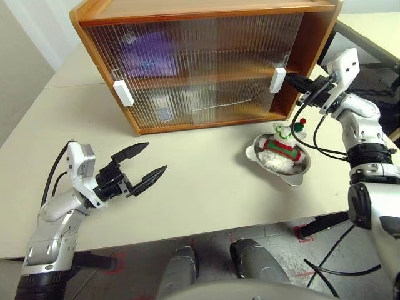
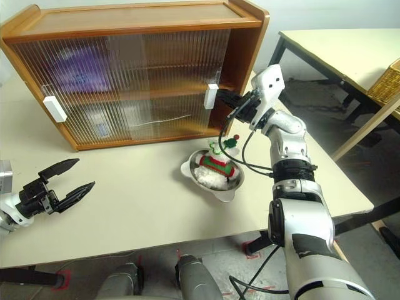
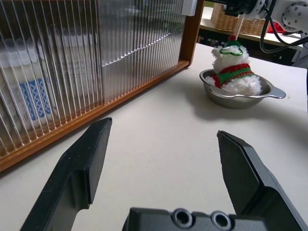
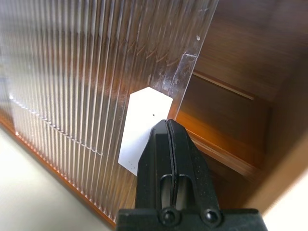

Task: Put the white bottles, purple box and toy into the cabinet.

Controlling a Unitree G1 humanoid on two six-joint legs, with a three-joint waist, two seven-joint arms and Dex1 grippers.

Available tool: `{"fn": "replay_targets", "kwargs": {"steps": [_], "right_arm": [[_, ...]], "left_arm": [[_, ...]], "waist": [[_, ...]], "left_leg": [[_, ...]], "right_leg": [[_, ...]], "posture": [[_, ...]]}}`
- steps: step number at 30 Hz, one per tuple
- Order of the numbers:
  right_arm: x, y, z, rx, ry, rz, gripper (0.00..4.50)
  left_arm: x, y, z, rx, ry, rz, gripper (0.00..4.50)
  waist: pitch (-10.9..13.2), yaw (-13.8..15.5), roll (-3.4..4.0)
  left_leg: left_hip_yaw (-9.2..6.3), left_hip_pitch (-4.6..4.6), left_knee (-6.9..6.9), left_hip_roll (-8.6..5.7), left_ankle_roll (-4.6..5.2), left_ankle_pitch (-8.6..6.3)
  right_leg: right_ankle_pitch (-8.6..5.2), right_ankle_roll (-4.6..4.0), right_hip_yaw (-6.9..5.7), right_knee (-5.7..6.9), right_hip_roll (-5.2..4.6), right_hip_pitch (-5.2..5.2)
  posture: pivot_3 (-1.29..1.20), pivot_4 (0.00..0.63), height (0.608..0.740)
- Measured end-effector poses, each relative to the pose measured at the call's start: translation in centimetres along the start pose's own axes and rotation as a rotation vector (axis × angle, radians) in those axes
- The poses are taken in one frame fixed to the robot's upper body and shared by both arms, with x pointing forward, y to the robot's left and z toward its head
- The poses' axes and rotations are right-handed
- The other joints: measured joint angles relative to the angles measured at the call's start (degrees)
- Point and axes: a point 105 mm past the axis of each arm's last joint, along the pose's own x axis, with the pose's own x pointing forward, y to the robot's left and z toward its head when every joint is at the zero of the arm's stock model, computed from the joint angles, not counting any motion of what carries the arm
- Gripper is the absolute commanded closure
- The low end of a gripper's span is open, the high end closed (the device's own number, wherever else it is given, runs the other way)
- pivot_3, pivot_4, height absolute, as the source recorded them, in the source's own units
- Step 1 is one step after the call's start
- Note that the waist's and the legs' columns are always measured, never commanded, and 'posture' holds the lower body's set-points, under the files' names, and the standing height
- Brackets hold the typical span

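The toy (image 1: 282,152) lies in a shiny steel bowl (image 1: 299,175) on the table (image 1: 206,194), just in front of the right end of the cabinet (image 1: 206,12). It is the one thing not put away yet: a purple shape, likely the purple box (image 1: 149,53), shows on the top shelf behind the ribbed door, and a white thing with blue print (image 3: 31,94) on the lower shelf. The right gripper (image 1: 292,81) is shut tight, with nothing in it. Its tip is pressed against the white handle (image 1: 278,79) of the right door, and a small gap is open at that end. The toy sits below and close to this arm. The left gripper (image 1: 142,165) is wide open and holds nothing, well apart from the toy, which lies off to its right. I think the right arm should take the toy.
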Motion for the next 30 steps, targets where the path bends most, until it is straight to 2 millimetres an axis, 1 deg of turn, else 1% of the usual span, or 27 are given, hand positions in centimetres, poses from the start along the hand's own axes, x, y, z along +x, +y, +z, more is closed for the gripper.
{"fn": "replay_targets", "kwargs": {"steps": [11,16,21,24,27,30], "right_arm": [[1.7,2.1,-0.2,0.051,-0.025,0.074,4.45],[2.6,2.9,0.0,0.060,-0.039,0.102,4.45],[3.2,3.6,0.1,0.075,-0.051,0.123,4.45],[3.4,3.9,0.1,0.083,-0.056,0.133,4.45],[3.8,4.4,0.2,0.093,-0.066,0.148,4.45],[4.3,4.9,0.5,0.097,-0.078,0.167,4.45]], "left_arm": [[-0.1,-0.1,-0.1,-0.006,0.002,-0.006,0.00],[-0.2,-0.9,-0.1,-0.019,-0.006,-0.058,0.00],[0.0,-2.2,1.2,-0.010,-0.057,-0.151,0.00],[0.0,-2.7,1.5,-0.006,-0.053,-0.213,0.00],[0.0,-2.9,1.9,-0.013,-0.064,-0.248,0.00],[0.4,-2.8,2.8,-0.013,-0.106,-0.267,0.00]], "waist": [[0.00,0.01,0.01],[0.01,0.03,0.01],[0.01,0.18,0.01],[0.01,0.20,0.02],[0.01,0.22,0.02],[0.01,0.28,0.02]], "left_leg": [[0.00,0.00,-0.06,0.03,0.00,0.00],[0.00,-0.03,-0.11,0.06,-0.01,-0.01],[0.00,-0.06,-0.17,0.07,-0.02,-0.01],[0.00,-0.06,-0.23,0.09,-0.02,-0.01],[0.00,-0.06,-0.28,0.13,-0.02,-0.01],[0.00,-0.07,-0.30,0.14,-0.02,-0.01]], "right_leg": [[0.02,-0.08,0.00,0.00,0.03,-0.05],[0.00,-0.13,0.00,0.00,0.05,-0.11],[-0.01,-0.17,0.00,0.01,0.05,-0.18],[-0.01,-0.21,0.00,0.01,0.07,-0.21],[0.00,-0.26,-0.01,0.01,0.10,-0.25],[0.02,-0.29,-0.01,0.03,0.12,-0.28]], "posture": [[-0.12,0.081,0.740],[-0.11,0.086,0.740],[-0.11,0.087,0.740],[-0.11,0.088,0.740],[-0.11,0.087,0.740],[-0.11,0.088,0.740]]}}
